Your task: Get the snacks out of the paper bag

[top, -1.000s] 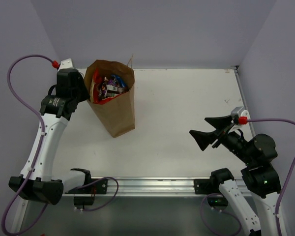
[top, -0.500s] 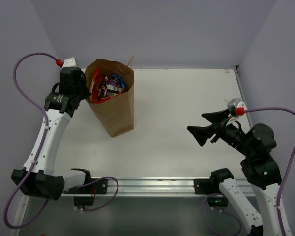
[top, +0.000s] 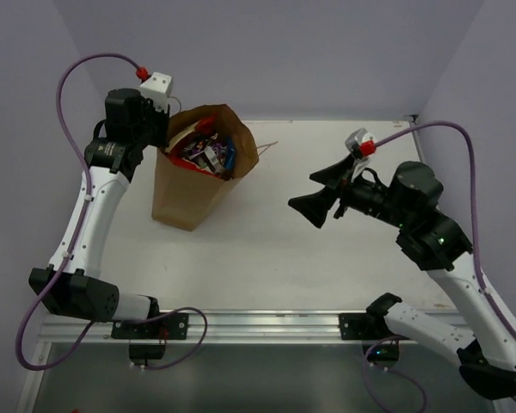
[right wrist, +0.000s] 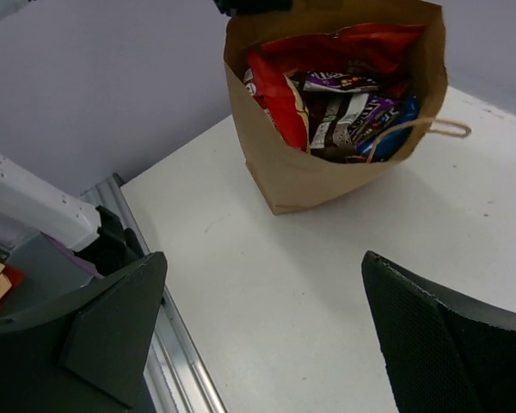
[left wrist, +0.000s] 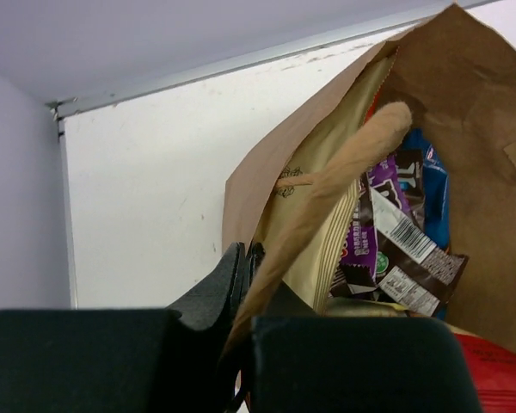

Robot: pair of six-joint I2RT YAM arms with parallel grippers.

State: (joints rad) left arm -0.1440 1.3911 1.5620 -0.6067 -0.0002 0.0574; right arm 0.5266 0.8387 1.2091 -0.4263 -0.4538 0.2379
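Observation:
The brown paper bag (top: 185, 194) stands tilted at the back left, its mouth leaning right. My left gripper (top: 160, 136) is shut on the bag's twisted handle (left wrist: 344, 172) at the left rim (left wrist: 245, 284). Snacks fill the bag (top: 208, 151): a red chip bag (right wrist: 279, 103), dark candy bars (right wrist: 344, 112) and a blue packet (right wrist: 396, 129). The left wrist view also shows purple-dark candy wrappers (left wrist: 387, 224) and a red bag (left wrist: 499, 379). My right gripper (top: 316, 194) is open and empty in the air, right of the bag and facing its mouth (right wrist: 267, 344).
The bag's other handle (top: 265, 146) hangs loose to the right over the white table (top: 327, 258). An aluminium rail (top: 258, 323) runs along the near edge. Lilac walls close in the back and both sides.
My left gripper rose with the bag's handle, and the bag tipped so that its mouth leans right. My right arm lifted and swung left toward the bag, jaws still open.

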